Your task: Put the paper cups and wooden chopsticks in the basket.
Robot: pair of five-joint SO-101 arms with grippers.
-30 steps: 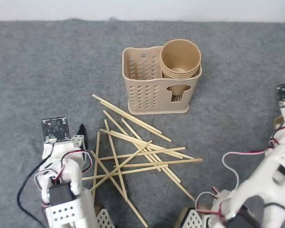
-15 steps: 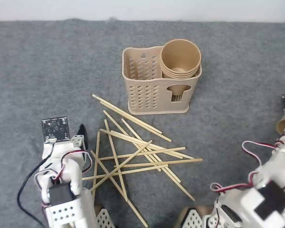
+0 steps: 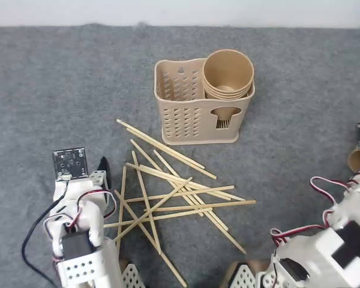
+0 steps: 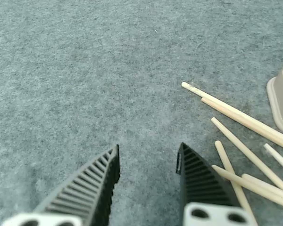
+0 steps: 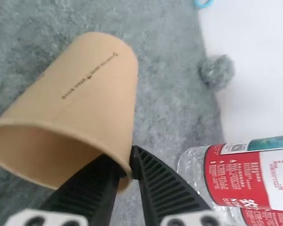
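A beige slotted basket stands at mid-table with a stack of paper cups in its right compartment. Several wooden chopsticks lie crossed on the grey carpet in front of it. My left gripper hangs open over bare carpet, beside the chopstick ends, with nothing between its fingers. My right gripper is shut on the rim of a tilted brown paper cup. That cup peeks in at the right edge of the high view.
Beside the held cup, a plastic bottle with a red label lies near the carpet's edge. White floor with a grey fluff ball lies past the carpet. The left arm sits at the near left.
The right arm has swung back and down toward the near right corner, with the cup staying at the right edge. The left arm, basket and chopsticks have not moved.
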